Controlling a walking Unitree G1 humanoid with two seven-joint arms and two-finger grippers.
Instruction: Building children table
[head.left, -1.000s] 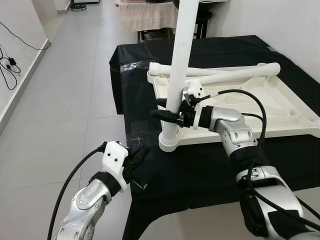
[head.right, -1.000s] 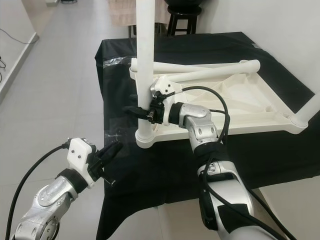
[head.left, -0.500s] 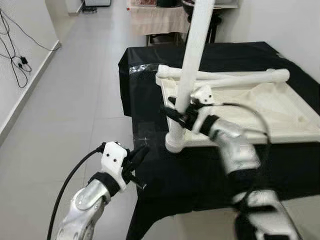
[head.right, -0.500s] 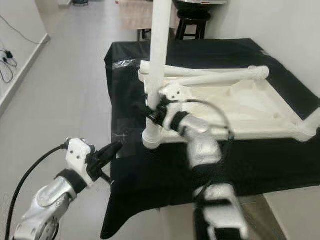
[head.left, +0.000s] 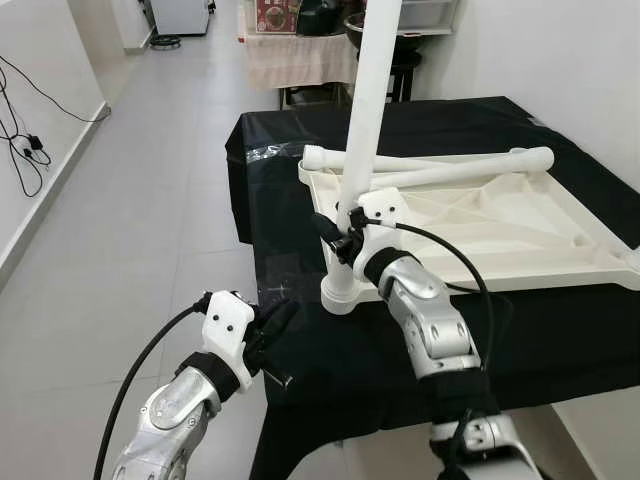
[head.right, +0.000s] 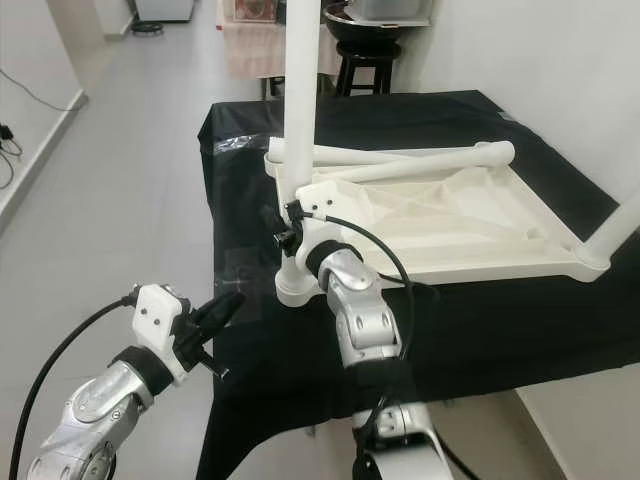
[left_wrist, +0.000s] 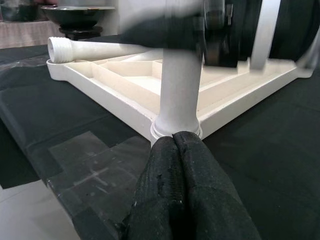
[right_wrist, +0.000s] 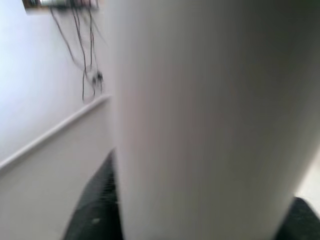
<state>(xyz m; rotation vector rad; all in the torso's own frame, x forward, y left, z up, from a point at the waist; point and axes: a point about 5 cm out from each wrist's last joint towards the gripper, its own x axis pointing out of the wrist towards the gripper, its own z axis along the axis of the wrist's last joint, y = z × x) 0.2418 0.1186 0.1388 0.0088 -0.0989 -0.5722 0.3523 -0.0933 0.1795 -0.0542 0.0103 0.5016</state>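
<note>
White plastic throughout: the upturned tabletop (head.left: 520, 215) lies underside-up on a black-draped table (head.left: 470, 120), with one leg (head.left: 358, 150) standing upright in each near corner socket (head.left: 340, 290) and two loose legs (head.left: 440, 165) lying across the far side of the tray-like underside. The right gripper (head.left: 340, 228) sits low on the left standing leg, its black fingers around the shaft; the right wrist view is blurred white plastic at close range. The left gripper (head.left: 275, 320) hovers off the table's near edge, fingers pressed together and holding nothing. Step in hand appears to be seating or twisting this leg into its socket. Next probably calls for firm rotation without tilting the leg, then fetching a loose one.
</note>
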